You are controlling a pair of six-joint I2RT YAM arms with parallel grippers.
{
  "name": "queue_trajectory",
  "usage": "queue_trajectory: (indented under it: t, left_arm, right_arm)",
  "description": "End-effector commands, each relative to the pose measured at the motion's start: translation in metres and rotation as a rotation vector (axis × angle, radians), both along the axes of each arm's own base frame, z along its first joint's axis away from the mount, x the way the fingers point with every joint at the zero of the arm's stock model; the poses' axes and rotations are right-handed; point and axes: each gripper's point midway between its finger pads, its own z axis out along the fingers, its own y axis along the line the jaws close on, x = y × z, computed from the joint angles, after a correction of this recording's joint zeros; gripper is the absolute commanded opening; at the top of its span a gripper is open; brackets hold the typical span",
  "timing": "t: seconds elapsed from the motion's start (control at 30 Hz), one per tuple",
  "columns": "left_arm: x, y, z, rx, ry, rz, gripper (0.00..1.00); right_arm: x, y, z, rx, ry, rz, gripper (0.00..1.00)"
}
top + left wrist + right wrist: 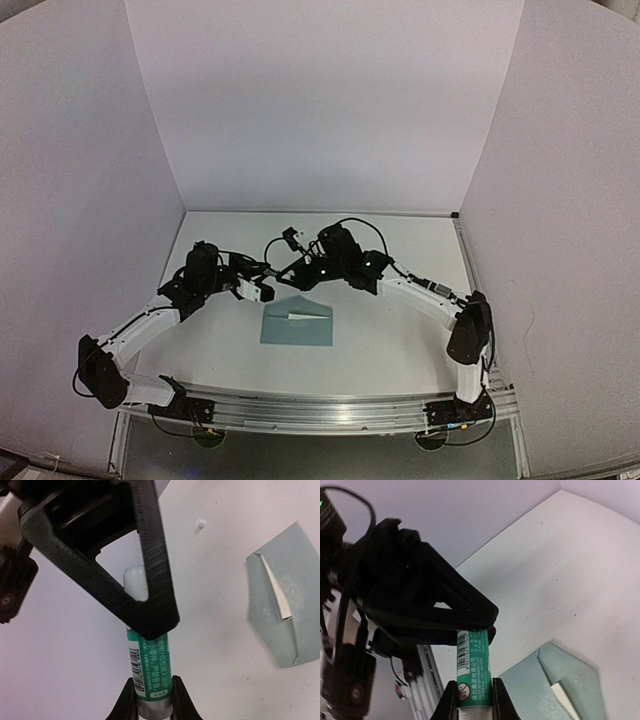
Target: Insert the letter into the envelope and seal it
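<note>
Both jaws are closed on one glue stick (150,665), left gripper (152,700) and right gripper (474,700) at opposite ends, likely uncapping it to seal the envelope (285,605) lying near them.

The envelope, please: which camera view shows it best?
The top view: the whole envelope shows there, flat and uncovered. The left wrist view cuts it off at the right edge of the picture; the right wrist view catches only part of it, low on the right.
</note>
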Motion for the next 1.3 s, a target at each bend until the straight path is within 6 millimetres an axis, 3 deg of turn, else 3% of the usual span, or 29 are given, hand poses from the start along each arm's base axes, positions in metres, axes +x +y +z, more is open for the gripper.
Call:
queue_trajectory:
  t: [0.0,0.27,0.4,0.6,0.63,0.67,0.73,0.8,0.83,0.9,0.97,1.07,1.27]
  left_arm:
    - [0.002,-0.012,0.042,-0.043,-0.469,-0.103,0.0]
    - [0.002,-0.021,0.028,-0.008,-0.758,-0.175,0.0]
    - [0.003,-0.022,0.023,-0.01,-0.801,-0.178,0.0]
    - [-0.001,-0.02,0.018,-0.007,-0.81,-0.182,0.03]
    - [0.0,-0.019,0.016,-0.001,-0.807,-0.177,0.08]
    - [0.001,-0.018,0.015,0.003,-0.805,-0.168,0.22]
    - [0.003,-0.014,0.015,0.0,-0.787,-0.139,0.6]
    - [0.006,-0.01,0.018,-0.012,-0.748,-0.099,0.83]
    - [0.008,-0.007,0.02,-0.014,-0.717,-0.071,0.92]
    - [0.014,0.002,0.023,-0.007,-0.624,-0.006,0.99]
    - [0.016,0.011,0.026,-0.011,-0.46,0.062,1.0]
    - [0.008,0.025,0.023,-0.02,-0.071,0.164,1.0]
    - [0.0,0.024,0.047,-0.253,0.66,0.37,0.95]
  right_arm:
    - [0.043,-0.004,0.032,0.226,0.4,-0.233,0.0]
    - [0.057,-0.007,0.02,0.361,0.65,-0.321,0.0]
    - [0.066,-0.014,0.007,0.402,0.726,-0.367,0.0]
    - [0.069,-0.02,0.004,0.418,0.721,-0.369,0.0]
    - [0.069,-0.021,0.004,0.416,0.716,-0.363,0.0]
    - [0.069,-0.022,0.005,0.414,0.7,-0.354,0.0]
    - [0.067,-0.024,0.012,0.414,0.651,-0.337,0.0]
    - [0.066,-0.028,0.015,0.408,0.609,-0.319,0.0]
    - [0.065,-0.031,0.018,0.403,0.585,-0.304,0.0]
    - [0.061,-0.038,0.02,0.38,0.523,-0.27,0.0]
    - [0.054,-0.043,0.02,0.335,0.417,-0.227,0.0]
    - [0.041,-0.052,0.033,0.313,0.236,-0.149,0.0]
    - [0.023,-0.068,0.083,0.384,-0.143,-0.119,0.0]
